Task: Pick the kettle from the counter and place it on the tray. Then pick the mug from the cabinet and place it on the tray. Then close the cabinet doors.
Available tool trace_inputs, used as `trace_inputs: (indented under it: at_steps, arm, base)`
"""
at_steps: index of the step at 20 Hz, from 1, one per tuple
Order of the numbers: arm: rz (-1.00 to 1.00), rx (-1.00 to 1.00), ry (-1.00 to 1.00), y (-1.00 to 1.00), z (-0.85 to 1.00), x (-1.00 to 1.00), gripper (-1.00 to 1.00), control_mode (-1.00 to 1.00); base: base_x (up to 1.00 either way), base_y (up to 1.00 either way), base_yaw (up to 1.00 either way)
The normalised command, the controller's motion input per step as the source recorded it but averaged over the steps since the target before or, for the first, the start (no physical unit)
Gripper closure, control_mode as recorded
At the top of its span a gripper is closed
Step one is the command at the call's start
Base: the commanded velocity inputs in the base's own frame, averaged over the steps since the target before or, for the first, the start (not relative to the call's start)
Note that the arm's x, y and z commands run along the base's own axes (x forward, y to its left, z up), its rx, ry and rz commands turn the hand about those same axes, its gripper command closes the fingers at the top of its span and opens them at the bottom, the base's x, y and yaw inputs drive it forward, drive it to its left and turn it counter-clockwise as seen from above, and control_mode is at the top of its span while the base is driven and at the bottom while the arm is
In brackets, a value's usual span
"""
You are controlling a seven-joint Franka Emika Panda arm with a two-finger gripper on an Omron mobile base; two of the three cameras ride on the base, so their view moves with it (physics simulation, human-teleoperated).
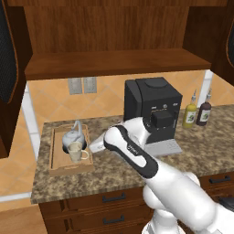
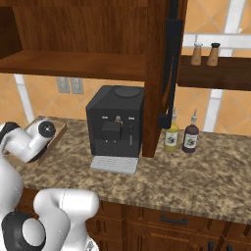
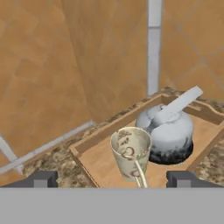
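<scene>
The light-wood tray (image 1: 57, 163) lies at the left end of the granite counter (image 1: 114, 176). On it stand the silver kettle (image 1: 73, 135) and, just in front of it, the cream mug (image 1: 77, 152). My gripper (image 1: 94, 147) hovers right beside the tray, pointing at the mug. In the hand view the mug (image 3: 130, 153) stands upright on the tray (image 3: 96, 159) with the kettle (image 3: 168, 131) behind it. The gripper (image 3: 113, 179) is open, fingertips (image 3: 41, 178) wide apart, nothing between them. The cabinet (image 1: 119, 61) is open, its doors (image 1: 9, 55) swung out.
A black coffee machine (image 1: 153, 112) stands mid-counter beside my arm. Two bottles (image 1: 196, 113) sit to its right. The right cabinet door (image 2: 171, 63) hangs edge-on above the bottles. Two shakers (image 2: 205, 54) stand on a side shelf. Drawers (image 1: 114, 197) run below the counter.
</scene>
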Motion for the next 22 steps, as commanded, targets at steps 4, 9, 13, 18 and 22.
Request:
trace_inputs:
  at_steps: [4, 9, 13, 18, 22]
  arm:
    - [-0.39, -0.14, 0.47, -0.34, 0.56, -0.52, -1.00, -1.00]
    - [-0.21, -0.09, 0.28, -0.08, 0.05, -0.02, -1.00, -1.00]
    - [0.00, 0.00, 0.00, -0.01, 0.00, 0.00, -1.00, -1.00]
    - [-0.02, 0.00, 0.00, 0.00, 0.00, 0.00, -1.00, -1.00]
    - [-0.04, 0.00, 0.00, 0.00, 0.22, -0.32, -1.00, -1.00]
  base:
    - [0.00, 0.00, 0.00]
    - [0.00, 0.00, 0.00]
    - [0.00, 0.00, 0.00]
    - [0.00, 0.00, 0.00]
    - [0.00, 0.00, 0.00]
